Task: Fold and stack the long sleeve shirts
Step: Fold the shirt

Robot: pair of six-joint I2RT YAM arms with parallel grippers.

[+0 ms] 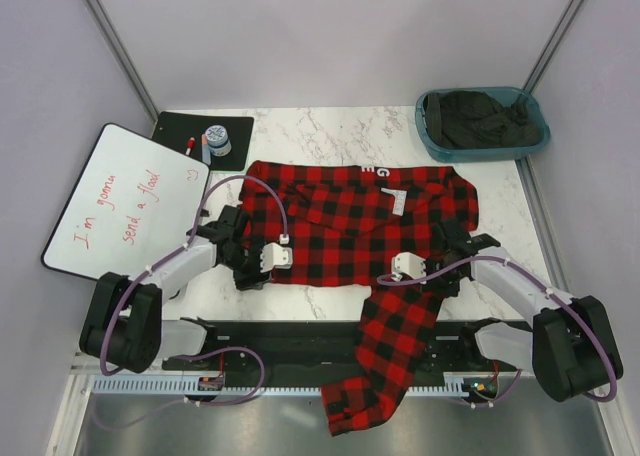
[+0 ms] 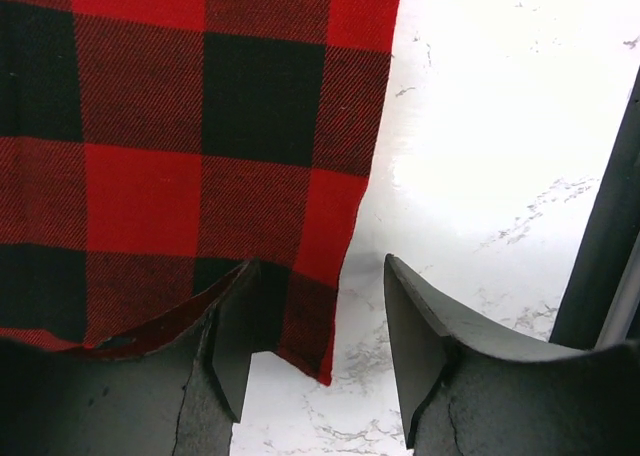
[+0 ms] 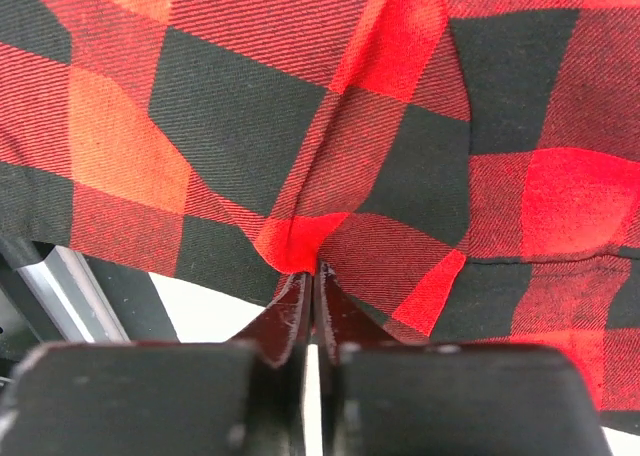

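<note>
flannel shirt [image 1: 350, 221] — spread flat on the bench [image 1: 330, 136]; one sleeve [image 1: 385, 366] hangs off the bench's near edge | left jaws wide, straddling its corner | right jaws — pinched tight on its fabric

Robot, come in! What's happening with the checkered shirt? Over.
Left gripper open at the edge of the red-and-black checked flannel shirt. Right gripper shut on its fabric. One sleeve hanging off the near table edge.

I see the flannel shirt [image 1: 350, 226] spread across the table [image 1: 330, 136], one sleeve [image 1: 385, 356] hanging off the near edge, whiteboard [image 1: 125, 201] at left
</note>
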